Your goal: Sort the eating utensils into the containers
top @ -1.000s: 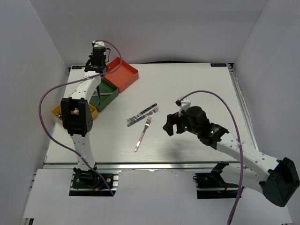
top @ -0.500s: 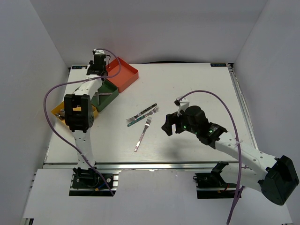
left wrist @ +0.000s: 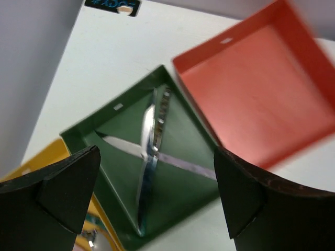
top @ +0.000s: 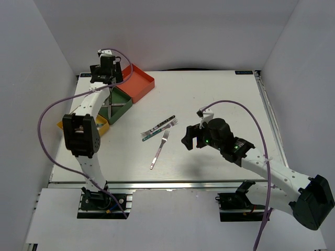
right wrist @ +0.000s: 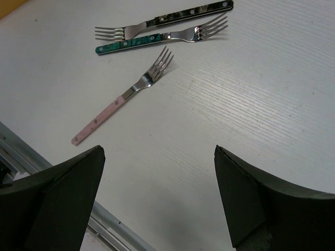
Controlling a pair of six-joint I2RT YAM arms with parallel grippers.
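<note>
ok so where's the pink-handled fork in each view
top external: pink-handled fork lies mid-picture, slanted.
left wrist: not in it.
right wrist: left of centre, tines up-right.
shared landmark: teal-handled fork just beyond its tines.

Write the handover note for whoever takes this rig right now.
Left gripper: open, above the green tray.
Right gripper: open, right of the forks, holding nothing.
Done: crossed knives lie in the green tray.
Red tray: nothing seen inside. Yellow tray: mostly hidden.
Left to do: three forks on the table, dark-handled, teal and pink, none in a tray yet.
</note>
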